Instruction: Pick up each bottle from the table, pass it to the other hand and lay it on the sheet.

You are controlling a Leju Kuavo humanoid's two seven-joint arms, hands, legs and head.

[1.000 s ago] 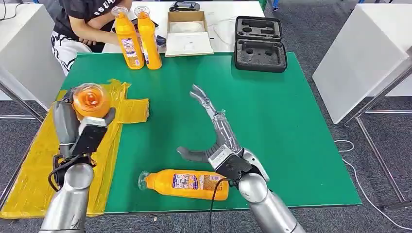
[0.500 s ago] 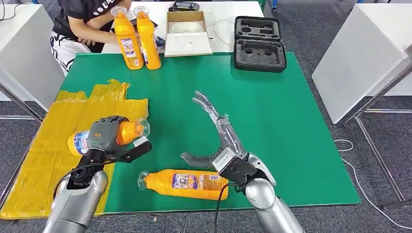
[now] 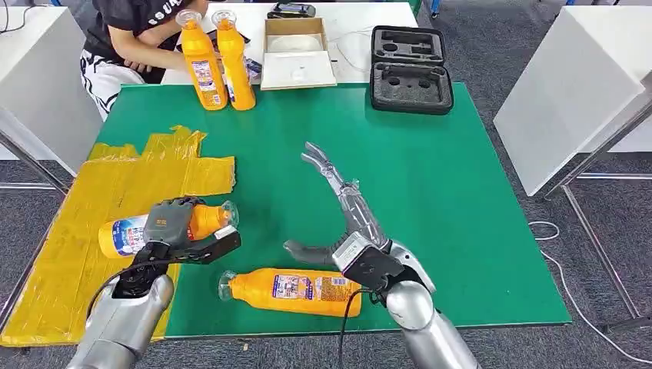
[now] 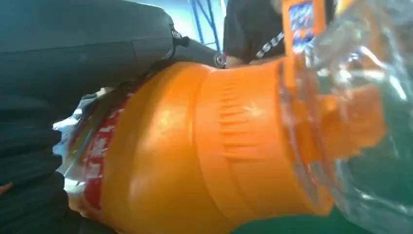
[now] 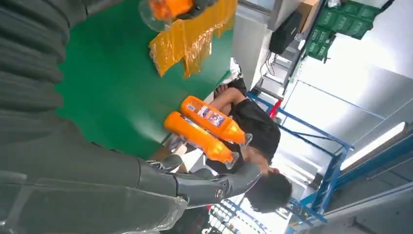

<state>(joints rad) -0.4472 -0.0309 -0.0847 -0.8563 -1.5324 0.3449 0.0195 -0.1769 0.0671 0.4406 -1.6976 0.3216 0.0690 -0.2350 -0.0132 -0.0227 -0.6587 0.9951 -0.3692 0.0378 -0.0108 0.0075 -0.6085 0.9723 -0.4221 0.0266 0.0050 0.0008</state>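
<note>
So the left hand (image 3: 173,223) has swung its orange bottle (image 3: 146,228) down from upright and it's now lying sideways over the yellow sheet (image 3: 69,261), cap toward the green tabletop (image 3: 461,192), fingers still wrapped around it. Right hand (image 3: 338,207) is spread wide, holding nothing, just above a second bottle (image 3: 296,290) lying near the front edge. Two more bottles (image 3: 217,61) stand at the back by a person (image 3: 131,38).

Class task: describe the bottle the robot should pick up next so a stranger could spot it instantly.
Start at the green mat and go to its near edge. An orange plastic bottle lies there on its side, beside the right hand. Unlike the others, it is neither standing nor held.
</note>
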